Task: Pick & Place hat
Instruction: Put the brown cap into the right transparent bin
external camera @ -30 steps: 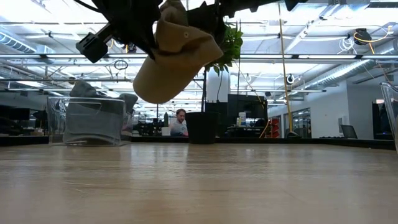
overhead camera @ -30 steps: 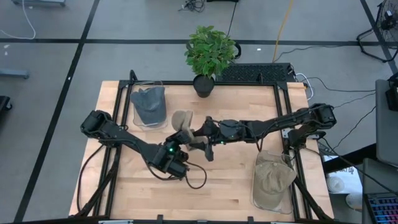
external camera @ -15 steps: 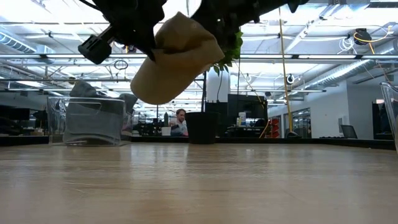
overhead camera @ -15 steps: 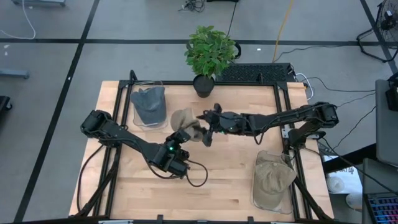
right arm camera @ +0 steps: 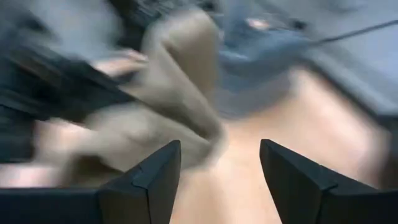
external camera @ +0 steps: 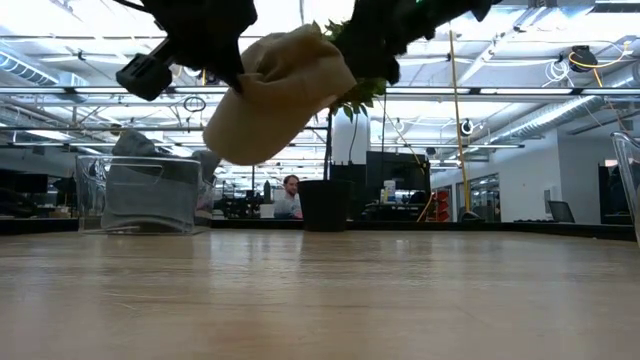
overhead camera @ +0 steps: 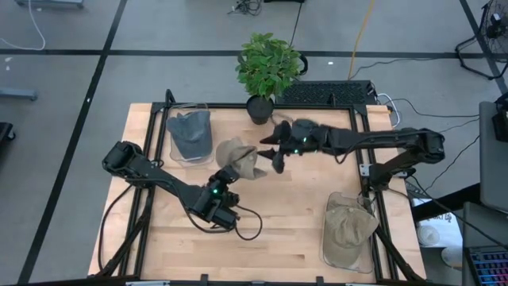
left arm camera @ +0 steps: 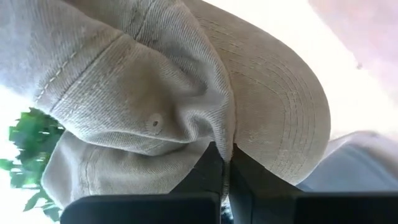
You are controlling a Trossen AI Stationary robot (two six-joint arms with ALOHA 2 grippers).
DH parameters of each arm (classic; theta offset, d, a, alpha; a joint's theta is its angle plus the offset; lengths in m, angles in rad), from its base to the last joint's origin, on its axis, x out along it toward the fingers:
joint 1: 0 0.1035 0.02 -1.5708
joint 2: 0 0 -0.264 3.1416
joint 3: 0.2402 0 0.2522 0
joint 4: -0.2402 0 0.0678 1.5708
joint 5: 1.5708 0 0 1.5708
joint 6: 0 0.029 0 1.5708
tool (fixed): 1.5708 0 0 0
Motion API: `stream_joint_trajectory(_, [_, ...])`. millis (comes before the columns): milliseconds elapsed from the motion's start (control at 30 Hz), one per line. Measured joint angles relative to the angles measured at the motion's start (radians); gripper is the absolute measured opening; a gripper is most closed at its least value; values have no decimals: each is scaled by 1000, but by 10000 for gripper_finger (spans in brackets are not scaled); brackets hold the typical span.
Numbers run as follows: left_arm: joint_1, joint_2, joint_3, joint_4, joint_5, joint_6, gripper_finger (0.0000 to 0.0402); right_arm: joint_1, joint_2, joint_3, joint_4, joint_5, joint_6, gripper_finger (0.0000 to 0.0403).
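Tan hat held aloft in my left tool, right tool spread just beside it.

My left tool [left arm camera: 225, 163] is pinched tight on the tan hat [overhead camera: 240, 159], which hangs clear above the middle of the worktop [overhead camera: 294, 222], between the bin with the grey hat [overhead camera: 190, 135] and the potted plant [overhead camera: 267, 71]. My right tool [right arm camera: 217, 174] sits just beside the hat on the plant side, fingers [right arm camera: 149, 180] spread apart and gripping nothing. Another tan hat lies in the clear bin [overhead camera: 348, 230] at the worktop's right edge.
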Motion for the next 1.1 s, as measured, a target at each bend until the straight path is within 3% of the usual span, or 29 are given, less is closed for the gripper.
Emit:
stream_joint_trajectory(100, [0, 0, 0, -7, -41, 57, 4, -65, -14, 2, -22, -266, 119, 208])
stream_joint_trajectory(200, [3, 0, 0, -4, -70, 93, 5, -105, 3, 2, -39, -374, 196, 208])
stream_joint_trajectory(400, [13, 0, 0, -4, -74, 72, 6, -130, 33, 0, -57, -455, 204, 210])
stream_joint_trajectory(600, [12, 0, 0, -4, -74, 76, 6, -111, 30, -26, 156, -460, 248, 216])
stream_joint_trajectory(867, [12, 0, 0, -4, -73, 84, 8, -105, 77, -38, 140, -480, 249, 274])
stream_joint_trajectory(1100, [12, 0, 0, -2, -73, 84, 8, -94, 114, -36, 267, -477, 320, 305])
